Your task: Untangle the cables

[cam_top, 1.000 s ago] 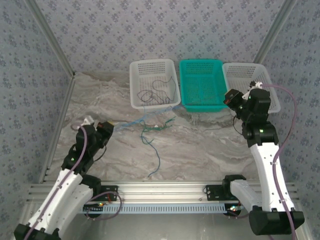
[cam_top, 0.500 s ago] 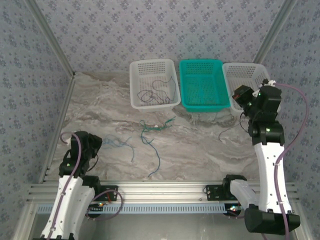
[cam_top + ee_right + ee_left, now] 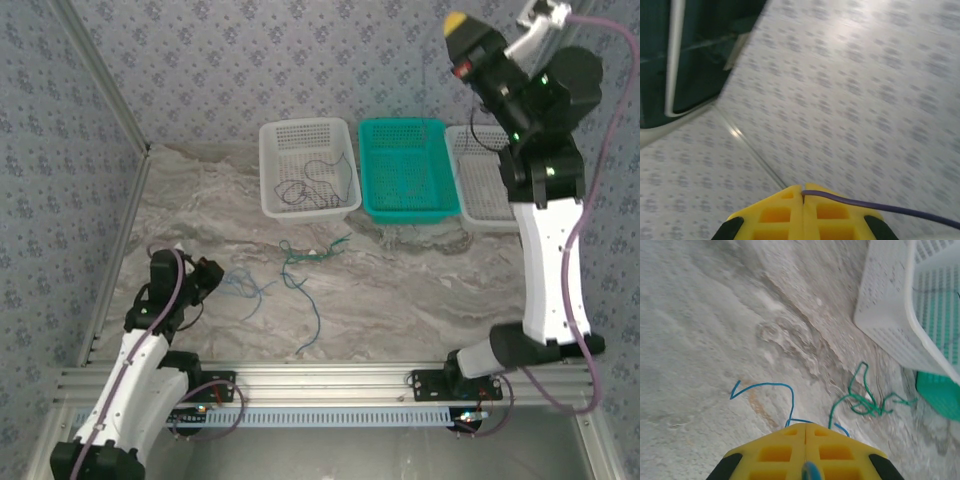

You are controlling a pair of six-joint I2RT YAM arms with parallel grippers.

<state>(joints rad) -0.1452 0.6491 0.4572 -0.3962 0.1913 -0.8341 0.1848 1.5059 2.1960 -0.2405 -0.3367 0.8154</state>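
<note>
My left gripper sits low at the table's left, shut on a thin blue cable that curls out from under its yellow fingertips. A teal-green cable lies knotted just beyond it, with a second blue strand trailing toward the near edge. A dark cable rests in the left white basket. My right gripper is raised high against the back wall, shut on a thin dark cable that hangs down from its tip.
A teal basket stands in the middle of the back row and another white basket to its right, under the raised right arm. Patterned walls close the table on three sides. A metal rail runs along the near edge.
The right arm has swung up from the right basket to high against the back wall, carrying the dark cable. The left gripper pulled back, then edged forward; the blue cable now lies slack, apart from the green.
</note>
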